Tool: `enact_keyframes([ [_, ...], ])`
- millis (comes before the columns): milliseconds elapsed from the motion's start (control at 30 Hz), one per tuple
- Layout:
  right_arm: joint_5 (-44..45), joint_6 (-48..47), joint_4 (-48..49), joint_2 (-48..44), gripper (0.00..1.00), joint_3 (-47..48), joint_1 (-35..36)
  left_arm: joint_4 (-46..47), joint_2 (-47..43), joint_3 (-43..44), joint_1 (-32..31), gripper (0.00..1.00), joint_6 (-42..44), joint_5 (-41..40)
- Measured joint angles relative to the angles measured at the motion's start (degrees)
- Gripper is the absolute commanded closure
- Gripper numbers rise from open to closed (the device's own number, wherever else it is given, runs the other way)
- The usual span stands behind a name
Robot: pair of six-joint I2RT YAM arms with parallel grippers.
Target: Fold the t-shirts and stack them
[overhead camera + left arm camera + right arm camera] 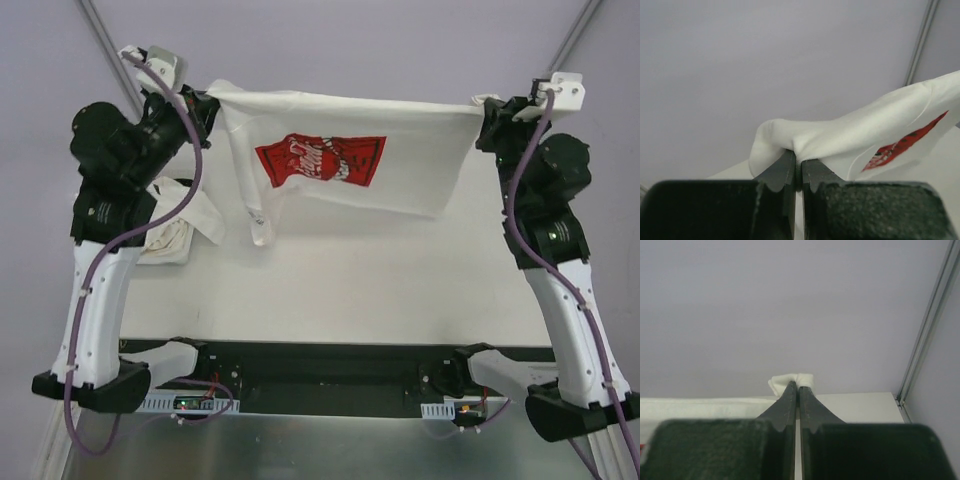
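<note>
An off-white t-shirt (pixel 425 180) hangs stretched between my two grippers above the back of the table, its top edge taut and its lower part drooping. A red patch with white lettering (pixel 320 160) shows on its front. My left gripper (pixel 212 100) is shut on the shirt's left corner (pixel 855 135), with fabric bunched over the fingertips (pixel 798 156). At the other end my right gripper (pixel 483 105) is shut on the right corner, and a small fold of cloth (pixel 790 379) pokes out past the tips (pixel 798 385). A second t-shirt (pixel 180 235) lies crumpled on the table under the left arm.
The white table (pixel 360 290) runs below the hanging shirt. Grey frame poles (pixel 105 40) rise at the back left and back right (pixel 580 30). A black rail with both arm bases (pixel 330 375) lines the near edge.
</note>
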Motion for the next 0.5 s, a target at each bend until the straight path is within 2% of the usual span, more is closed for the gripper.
enact_keyframes([
  [200, -4.11, -0.74, 3.02, -11.21, 1.00, -1.09, 2.47, -0.85, -12.31, 0.46, -0.55, 1.00, 0.83, 2.08],
  [333, -9.01, -3.37, 12.92, -16.90, 1.00, -2.01, 2.69, 2.32, -18.47, 3.34, -0.57, 1.00, 3.50, 3.61],
  [500, -15.28, -7.74, 24.28, -16.46, 0.99, 1.44, 2.84, 7.96, -19.78, 7.85, -0.55, 1.00, 7.63, 5.95],
])
